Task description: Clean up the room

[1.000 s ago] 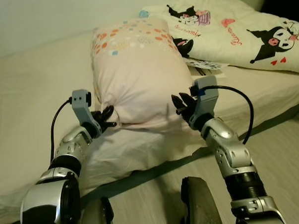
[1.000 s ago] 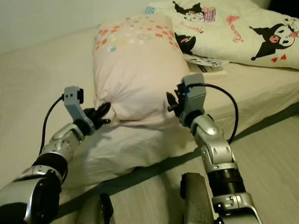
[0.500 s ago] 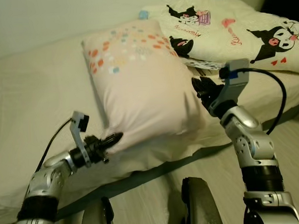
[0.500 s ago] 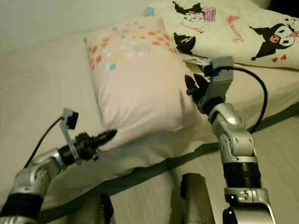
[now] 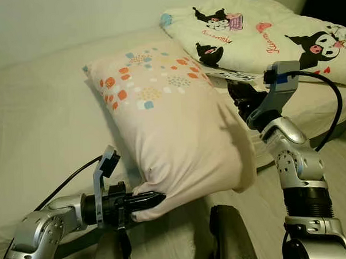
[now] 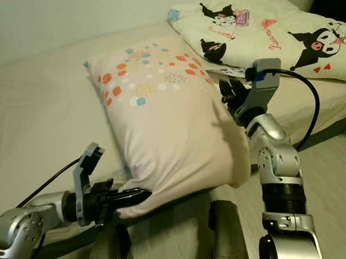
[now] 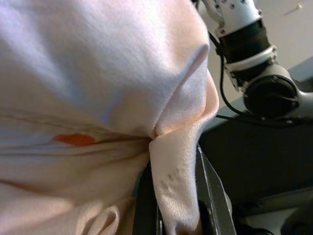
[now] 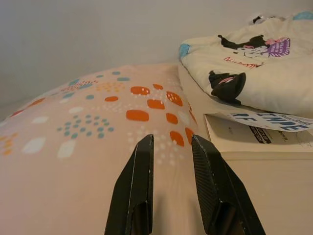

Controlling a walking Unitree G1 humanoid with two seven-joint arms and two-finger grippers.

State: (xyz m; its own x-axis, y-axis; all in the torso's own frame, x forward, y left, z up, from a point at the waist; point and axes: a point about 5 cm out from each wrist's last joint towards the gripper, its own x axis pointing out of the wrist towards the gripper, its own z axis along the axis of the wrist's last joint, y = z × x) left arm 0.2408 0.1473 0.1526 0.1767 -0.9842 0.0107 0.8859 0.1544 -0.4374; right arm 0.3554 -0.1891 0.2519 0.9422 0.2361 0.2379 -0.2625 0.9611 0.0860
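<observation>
A pale pink pillow (image 5: 173, 129) with coloured dots lies tilted on the bed (image 5: 40, 112), its near end hanging over the front edge. My left gripper (image 5: 147, 200) is low at that near end, shut on the pillow's corner; a fold of the pink fabric (image 7: 176, 196) sits between its black fingers (image 7: 211, 196). My right gripper (image 5: 240, 98) is raised by the pillow's right side. Its fingers (image 8: 139, 186) stand open over the dotted cover (image 8: 88, 147) with nothing between them.
A cream quilt (image 5: 272, 33) printed with cartoon figures lies at the bed's back right, and a printed booklet (image 8: 254, 134) pokes out from under it. The floor (image 5: 341, 156) runs along the bed's front right. My own legs (image 5: 229, 236) are below the pillow.
The pillow has turned askew and been drawn toward the bed's front edge. My left gripper came nearer to me with the corner. My right gripper moved right, off the pillow's side.
</observation>
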